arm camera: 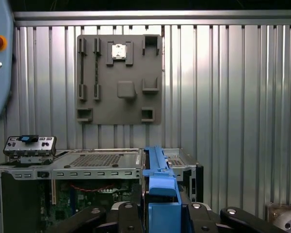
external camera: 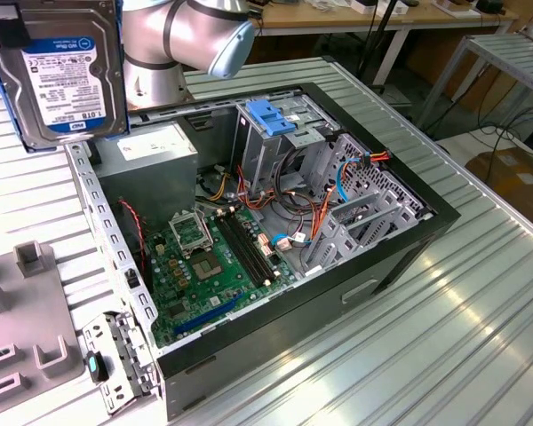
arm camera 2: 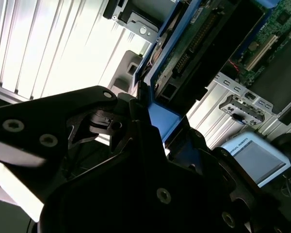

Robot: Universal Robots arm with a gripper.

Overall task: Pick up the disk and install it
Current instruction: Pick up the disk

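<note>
Flat silver-metal disk (external camera: 62, 75) with blue-and-white label, upper left of the exterior view, gripped at its blue end tabs by the black claw (arm camera: 161, 213), which is closed on it. Advisable: square it to the blue-topped metal cage (external camera: 275, 120), upper centre, before insertion.

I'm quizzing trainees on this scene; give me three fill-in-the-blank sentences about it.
The hand grips the disk by its ___ plastic edge. In the exterior view the disk's ___ faces the camera. The computer case lies ___, showing its green motherboard.
Missing: blue; label; open.
</note>
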